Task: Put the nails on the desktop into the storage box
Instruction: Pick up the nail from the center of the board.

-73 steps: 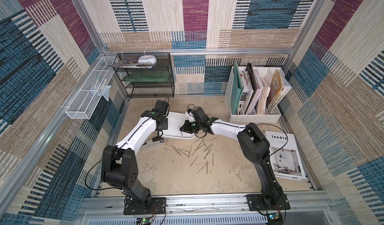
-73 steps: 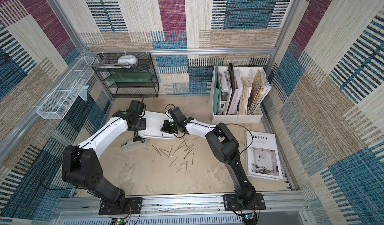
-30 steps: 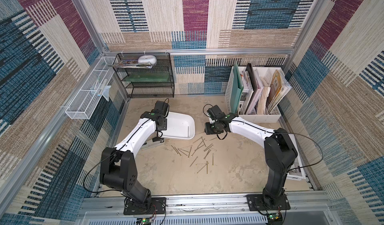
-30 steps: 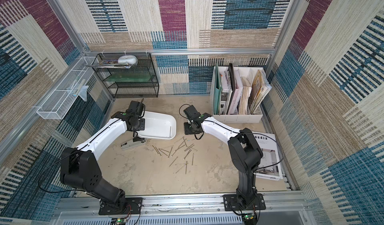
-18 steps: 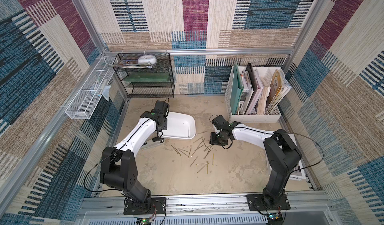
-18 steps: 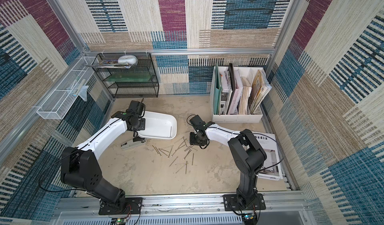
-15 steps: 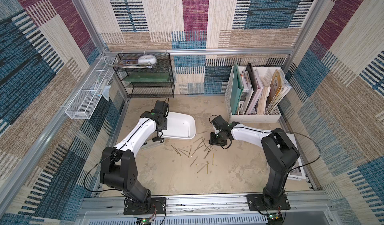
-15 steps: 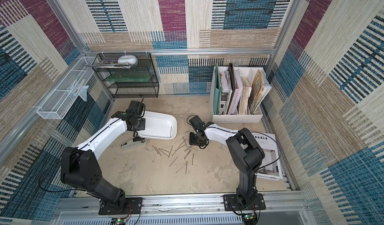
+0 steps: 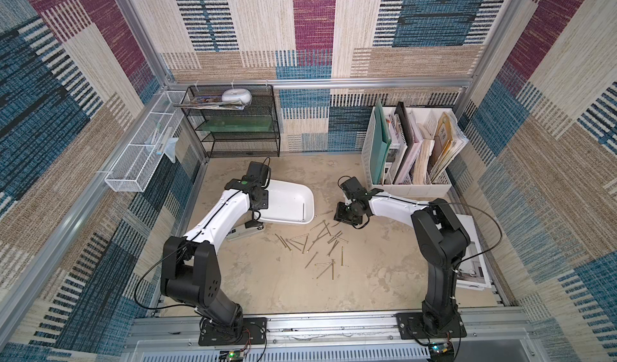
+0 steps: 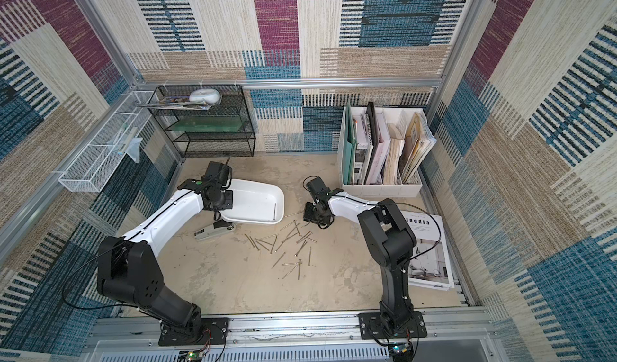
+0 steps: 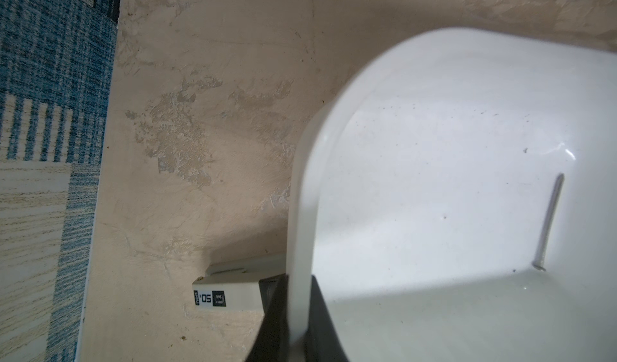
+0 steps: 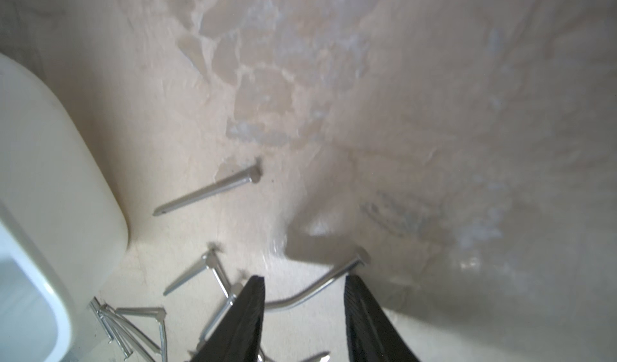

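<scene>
The table (image 9: 267,283) carries the storage box (image 9: 287,198), its rim pinched tight in the left jaws, with one nail (image 11: 549,221) inside. The other nails (image 9: 322,235) lie scattered just beside it, and the right jaws stand half-open astride one.

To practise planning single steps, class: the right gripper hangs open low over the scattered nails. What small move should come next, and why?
Probably lower and close the right gripper: its open jaws straddle a nail lying on the desktop, and the left gripper is shut on the rim of the storage box, steadying it for the drop.
</scene>
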